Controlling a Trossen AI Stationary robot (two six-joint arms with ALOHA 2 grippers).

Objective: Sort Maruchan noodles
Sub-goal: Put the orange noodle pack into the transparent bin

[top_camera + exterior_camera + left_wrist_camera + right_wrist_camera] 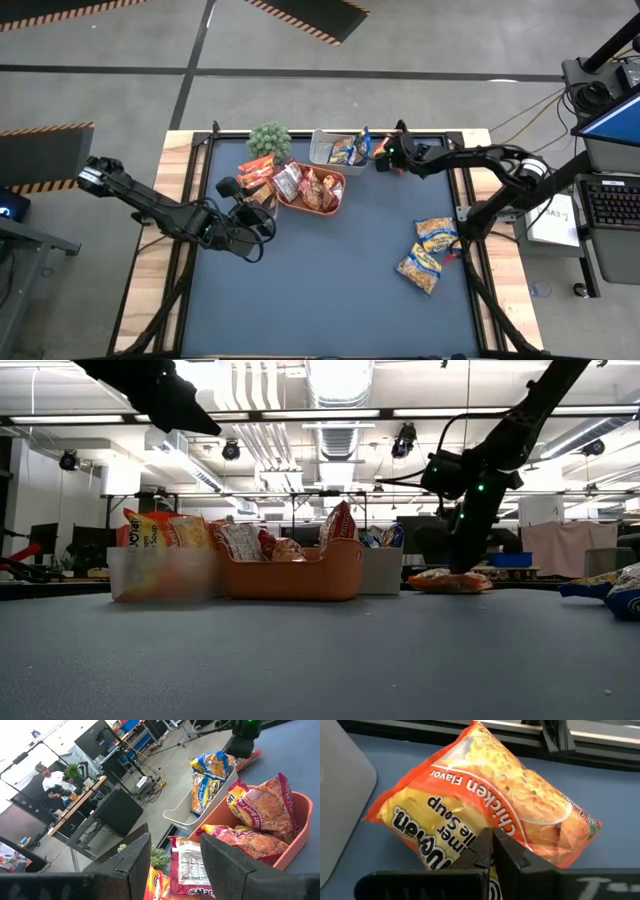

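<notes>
I have the right tool [492, 851] pinched shut on the edge of an orange chicken packet [485, 805] at the counter's [320, 300] far edge beside the clear tub [325, 150], so next I'd lift it to its bin, while the left tool [172, 857] hangs part-open and empty near the orange tray [335, 200].

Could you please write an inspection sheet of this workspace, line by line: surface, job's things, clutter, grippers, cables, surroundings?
Surface: dark blue table mat, wooden edges.
Job's things: red packets in the orange tray; blue-and-yellow packets in the clear tub; orange packets by the plant; two blue-and-yellow packets loose on the mat; one orange chicken packet at the right gripper.
Clutter: small green plant.
Grippers: right gripper shut on a corner of the orange chicken packet, beside the tub; left gripper open, holding nothing, near the tray.
Cables: black cables run off the table's right side.
Surroundings: monitor and keyboard at right; a seated person at a far desk.
</notes>
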